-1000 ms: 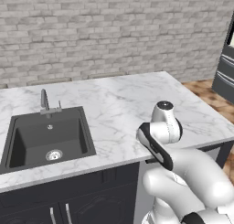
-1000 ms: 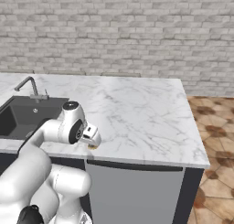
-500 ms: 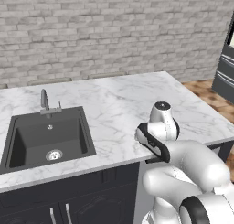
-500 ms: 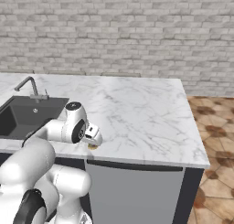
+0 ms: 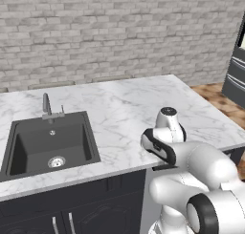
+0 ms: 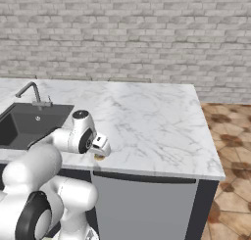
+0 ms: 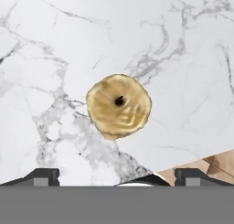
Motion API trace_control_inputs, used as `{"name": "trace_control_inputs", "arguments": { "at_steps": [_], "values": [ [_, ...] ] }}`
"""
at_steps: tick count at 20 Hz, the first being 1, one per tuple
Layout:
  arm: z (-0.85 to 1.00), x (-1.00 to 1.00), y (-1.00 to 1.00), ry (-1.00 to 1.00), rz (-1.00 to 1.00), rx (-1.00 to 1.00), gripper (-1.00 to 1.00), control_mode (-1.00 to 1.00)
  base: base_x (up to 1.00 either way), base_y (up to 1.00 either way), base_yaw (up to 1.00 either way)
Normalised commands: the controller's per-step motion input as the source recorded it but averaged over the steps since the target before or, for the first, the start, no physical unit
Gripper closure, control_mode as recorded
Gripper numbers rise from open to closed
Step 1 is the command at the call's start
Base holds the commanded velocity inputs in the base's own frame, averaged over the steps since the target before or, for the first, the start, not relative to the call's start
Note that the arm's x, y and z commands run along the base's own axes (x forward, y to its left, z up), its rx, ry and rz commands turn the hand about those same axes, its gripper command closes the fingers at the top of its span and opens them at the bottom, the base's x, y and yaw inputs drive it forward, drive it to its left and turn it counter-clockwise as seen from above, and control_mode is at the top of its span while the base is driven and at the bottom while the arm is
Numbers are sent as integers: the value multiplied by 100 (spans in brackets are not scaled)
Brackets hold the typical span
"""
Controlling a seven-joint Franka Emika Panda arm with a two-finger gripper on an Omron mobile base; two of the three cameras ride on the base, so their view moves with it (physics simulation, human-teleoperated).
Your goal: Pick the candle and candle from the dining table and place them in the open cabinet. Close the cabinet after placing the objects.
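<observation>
A round tan candle (image 7: 119, 106) with a dark wick hole stands on the white marble dining table (image 7: 183, 45), seen from straight above in the hand view. My gripper (image 7: 118, 176) hangs over it, open, one dark fingertip (image 7: 43, 175) on each side and nothing between them. In the right base view the gripper (image 6: 101, 147) points down near the table's front edge (image 6: 157, 168), and a sliver of the candle (image 6: 99, 157) shows under it. In the left base view the arm's wrist (image 5: 167, 121) hides the hand. The cabinet is out of view.
A black sink (image 5: 48, 142) with a metal tap (image 5: 47, 105) is set into the table's left part. A brick wall (image 5: 119, 37) stands behind. A dark appliance (image 5: 237, 70) is at the far right. Brown tiled floor (image 6: 230, 136) lies right of the table, and a grey dishwasher front (image 6: 142, 209) is below.
The hand has stayed almost still over the candle. The arm's elbow and lower links have swung further into both base views. The jaws are as wide as before.
</observation>
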Motion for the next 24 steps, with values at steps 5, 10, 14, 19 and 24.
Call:
{"name": "trace_control_inputs", "arguments": {
  "at_steps": [5, 10, 14, 19, 24],
  "values": [
    [-14, 2, 0, 0, 0, 0, -100, -100, 0, 0, 0],
    [-14, 3, 0, 0, 0, 0, -100, -100, 0, 0, 0],
    [-13, 3, 0, 0, 0, 0, -100, -100, 0, 0, 0],
    [-9, 3, 0, 0, 0, 0, -100, -100, 0, 0, 0],
    [-11, 5, 0, 0, 0, 0, -100, -100, 0, 0, 0]
  ]
}}
